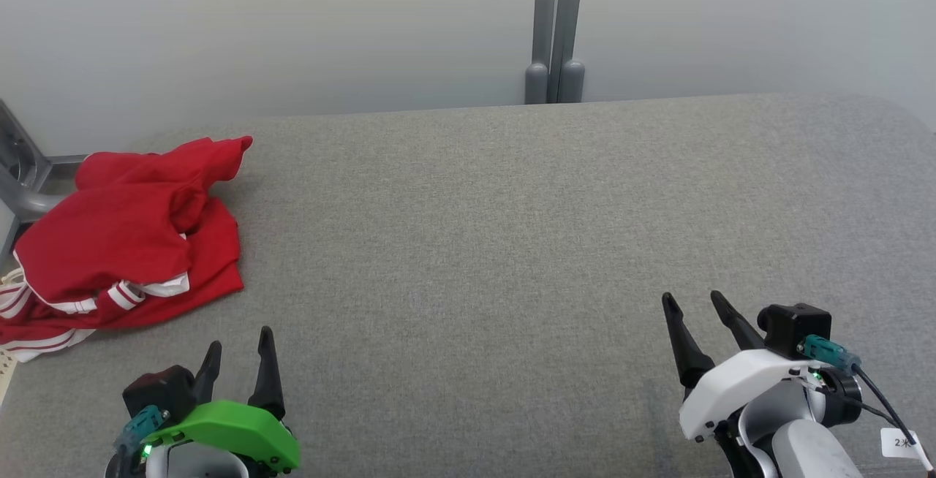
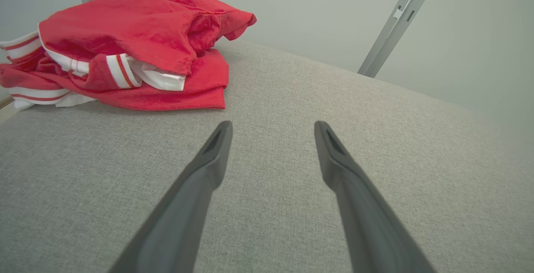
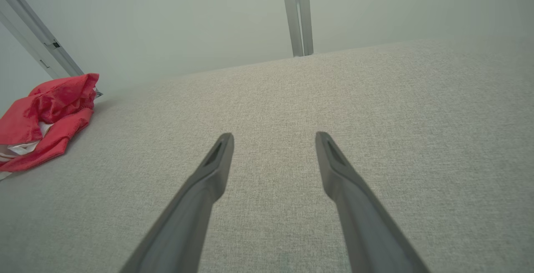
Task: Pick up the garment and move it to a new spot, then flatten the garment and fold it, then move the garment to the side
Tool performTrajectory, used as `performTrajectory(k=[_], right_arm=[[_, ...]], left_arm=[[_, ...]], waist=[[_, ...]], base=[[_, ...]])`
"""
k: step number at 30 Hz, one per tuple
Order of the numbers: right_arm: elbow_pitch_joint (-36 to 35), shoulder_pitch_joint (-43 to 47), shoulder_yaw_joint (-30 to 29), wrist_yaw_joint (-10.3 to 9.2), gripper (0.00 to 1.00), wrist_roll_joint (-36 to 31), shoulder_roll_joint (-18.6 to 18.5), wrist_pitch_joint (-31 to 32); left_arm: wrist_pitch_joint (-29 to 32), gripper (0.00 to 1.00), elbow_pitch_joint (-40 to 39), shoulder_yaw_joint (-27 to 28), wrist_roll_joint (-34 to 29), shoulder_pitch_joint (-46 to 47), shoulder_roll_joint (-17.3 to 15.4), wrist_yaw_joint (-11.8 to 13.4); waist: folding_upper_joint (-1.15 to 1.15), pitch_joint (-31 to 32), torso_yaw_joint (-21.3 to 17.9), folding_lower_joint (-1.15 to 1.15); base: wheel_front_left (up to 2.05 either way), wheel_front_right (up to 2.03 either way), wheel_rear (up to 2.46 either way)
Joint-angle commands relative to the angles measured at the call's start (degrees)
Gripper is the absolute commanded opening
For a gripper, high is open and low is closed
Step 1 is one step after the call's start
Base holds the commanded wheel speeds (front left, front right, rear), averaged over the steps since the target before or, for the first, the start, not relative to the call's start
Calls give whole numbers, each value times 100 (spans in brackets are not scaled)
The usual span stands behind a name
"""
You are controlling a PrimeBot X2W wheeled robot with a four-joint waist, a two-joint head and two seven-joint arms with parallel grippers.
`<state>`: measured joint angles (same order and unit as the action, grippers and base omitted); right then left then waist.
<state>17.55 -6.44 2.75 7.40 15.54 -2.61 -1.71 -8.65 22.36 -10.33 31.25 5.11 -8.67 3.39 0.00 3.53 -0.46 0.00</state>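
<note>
A crumpled red garment (image 1: 124,240) with white stripes lies bunched at the left edge of the grey fabric table (image 1: 512,244). My left gripper (image 1: 240,339) stands open at the lower left, just below and right of the heap, nothing between its fingers. In the left wrist view the garment (image 2: 129,47) sits ahead and to the left of the open gripper (image 2: 273,127). My right gripper (image 1: 692,298) is open at the lower right, far from the cloth. The right wrist view has the garment (image 3: 46,118) at the far left and the open gripper (image 3: 274,138) over bare fabric.
A pale wall runs behind the table with a grey upright post (image 1: 556,25) at the back middle. A grey metal frame (image 1: 22,178) stands at the left edge beside the garment. The table's far edge curves down at the right.
</note>
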Motion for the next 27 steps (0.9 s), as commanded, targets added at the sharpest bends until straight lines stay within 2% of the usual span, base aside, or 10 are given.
performTrajectory(k=[1, 9, 27], right_arm=[[-55, -70, 2, 13, 100, -171, -33, -49], [-50, -117, 11, 14, 100, -554, -35, -44], [57, -141, 54, 10, 100, -1260, -36, -159]], left_arm=[[-17, 100, -76, -24, -143, 97, -80, 43], [127, 100, -176, -123, -403, 103, -153, 114], [41, 100, -234, -236, -868, 13, -219, 320]], waist=[[0, 2, 0, 0], [0, 11, -2, 0], [0, 62, -14, 0]], base=[[0, 0, 0], [0, 0, 0], [0, 0, 0]])
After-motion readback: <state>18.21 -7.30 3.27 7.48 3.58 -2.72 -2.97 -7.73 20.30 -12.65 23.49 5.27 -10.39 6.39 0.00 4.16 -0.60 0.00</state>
